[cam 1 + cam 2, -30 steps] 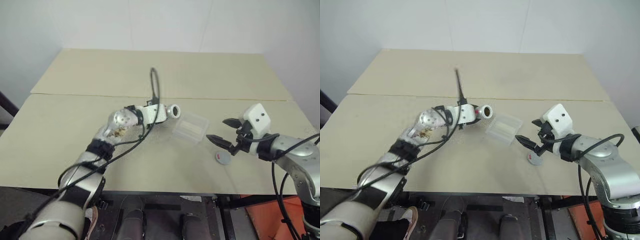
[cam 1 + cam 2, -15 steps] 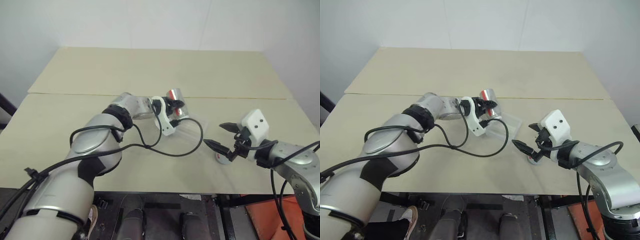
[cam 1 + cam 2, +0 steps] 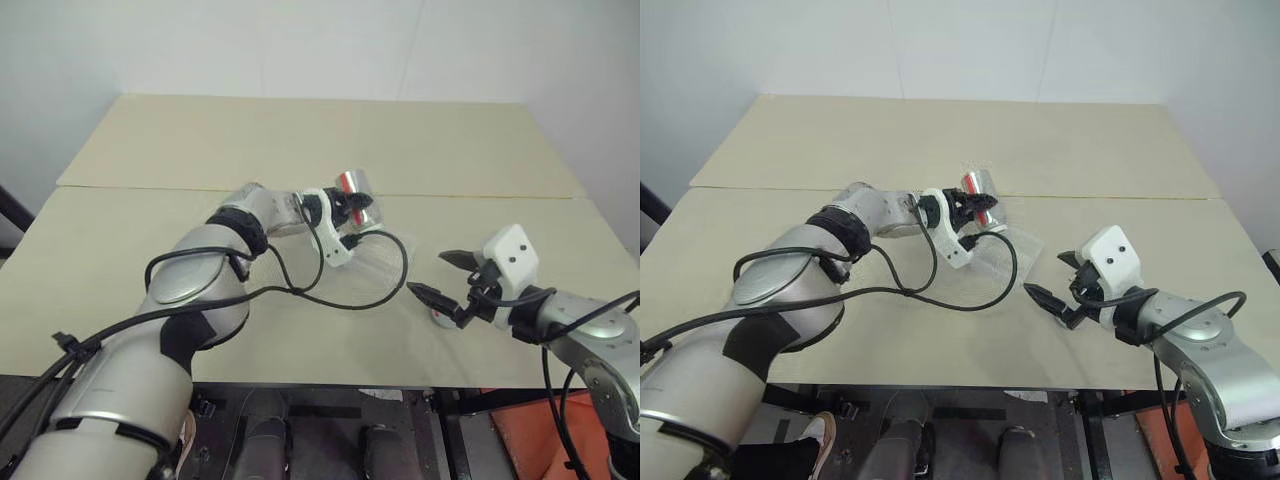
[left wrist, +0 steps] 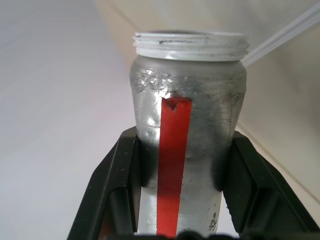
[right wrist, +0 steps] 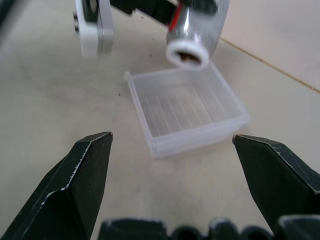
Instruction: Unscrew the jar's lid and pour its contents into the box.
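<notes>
My left gripper (image 3: 350, 203) is shut on the jar (image 4: 187, 95), a silvery cylinder with a red stripe. The jar has no cap on its white threaded mouth. It is held tipped in the air, with its open mouth (image 5: 188, 54) above the far edge of the box (image 5: 186, 111). Something brownish, the contents (image 5: 188, 57), shows inside the mouth. The box is a clear, shallow tray on the table (image 3: 150, 250), and nothing shows in it. My right gripper (image 3: 430, 273) hovers open just right of the box. The grey lid (image 3: 439, 318) lies on the table beneath it, partly covered.
A black cable (image 3: 330, 295) loops from my left wrist down across the table in front of the box. A seam (image 3: 480, 197) runs across the tabletop behind the jar. The table's front edge is close under my right gripper.
My left arm has swung its elbow up and rolled its wrist. This carried the jar a little right and up, over the box's far edge. My right gripper has stayed open in place.
</notes>
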Tool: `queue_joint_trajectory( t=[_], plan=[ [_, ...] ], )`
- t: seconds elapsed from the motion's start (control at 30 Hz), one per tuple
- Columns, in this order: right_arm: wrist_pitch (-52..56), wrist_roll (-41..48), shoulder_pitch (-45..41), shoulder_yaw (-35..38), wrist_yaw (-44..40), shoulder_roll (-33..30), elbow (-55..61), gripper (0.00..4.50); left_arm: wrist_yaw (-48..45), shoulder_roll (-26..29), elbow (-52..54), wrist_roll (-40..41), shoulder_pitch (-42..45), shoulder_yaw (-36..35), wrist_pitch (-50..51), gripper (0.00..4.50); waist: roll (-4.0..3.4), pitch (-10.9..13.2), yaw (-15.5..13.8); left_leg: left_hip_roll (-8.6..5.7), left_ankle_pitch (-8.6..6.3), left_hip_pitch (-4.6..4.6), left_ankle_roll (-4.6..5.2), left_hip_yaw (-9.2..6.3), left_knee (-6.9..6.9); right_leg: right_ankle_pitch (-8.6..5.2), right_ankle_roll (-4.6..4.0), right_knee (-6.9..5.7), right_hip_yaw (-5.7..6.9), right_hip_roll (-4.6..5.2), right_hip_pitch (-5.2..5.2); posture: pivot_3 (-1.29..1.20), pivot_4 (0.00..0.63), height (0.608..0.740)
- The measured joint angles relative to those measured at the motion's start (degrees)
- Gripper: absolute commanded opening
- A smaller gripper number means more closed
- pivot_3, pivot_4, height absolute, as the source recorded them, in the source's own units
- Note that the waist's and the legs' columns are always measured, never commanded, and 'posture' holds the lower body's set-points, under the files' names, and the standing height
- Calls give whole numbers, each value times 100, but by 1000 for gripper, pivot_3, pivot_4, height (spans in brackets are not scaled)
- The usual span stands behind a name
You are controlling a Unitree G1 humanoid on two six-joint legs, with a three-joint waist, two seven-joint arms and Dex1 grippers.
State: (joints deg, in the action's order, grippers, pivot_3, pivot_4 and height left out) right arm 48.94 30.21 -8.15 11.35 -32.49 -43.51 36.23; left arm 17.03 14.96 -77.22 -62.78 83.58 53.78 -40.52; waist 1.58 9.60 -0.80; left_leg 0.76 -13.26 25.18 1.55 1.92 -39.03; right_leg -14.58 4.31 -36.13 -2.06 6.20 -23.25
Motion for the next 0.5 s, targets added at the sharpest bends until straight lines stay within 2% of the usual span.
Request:
queue_joint_trajectory(
  t=[0.2, 0.33, 0.4, 0.5],
  plan=[
    [-63, -54, -18, -60, -6, 1, -88, 4465, -2711, 34, -7, 2403, -853, -2084, -506, 1870, -3, -2, 14, 2, 2, -1, -1, 1, -8, 1, -1, -9, 2, 0, 0, 0, 150, 740],
    [-111, -46, -63, -71, -21, 33, -135, 4465, -5630, -433, 421, 5231, -1489, -4362, 1093, 1870, -5, -3, 21, 4, 1, 3, 4, -1, -31, 0, -1, -50, 8, 0, 5, 0, 150, 740],
    [-129, -45, -67, -83, -45, 33, -161, 4465, -6238, -391, 765, 5735, -1659, -4684, 1597, 1870, -5, -3, 42, 3, 1, 1, 4, -5, -33, 0, -1, -58, 8, 0, 6, 0, 150, 740],
    [-162, -74, -83, -111, -83, 33, -222, 4465, -6541, -257, 1263, 5845, -1948, -4731, 1824, 1870, -6, -4, 55, 1, 3, -2, 3, -9, -37, 0, -1, -68, 7, 0, 7, 0, 150, 740]
  ],
)
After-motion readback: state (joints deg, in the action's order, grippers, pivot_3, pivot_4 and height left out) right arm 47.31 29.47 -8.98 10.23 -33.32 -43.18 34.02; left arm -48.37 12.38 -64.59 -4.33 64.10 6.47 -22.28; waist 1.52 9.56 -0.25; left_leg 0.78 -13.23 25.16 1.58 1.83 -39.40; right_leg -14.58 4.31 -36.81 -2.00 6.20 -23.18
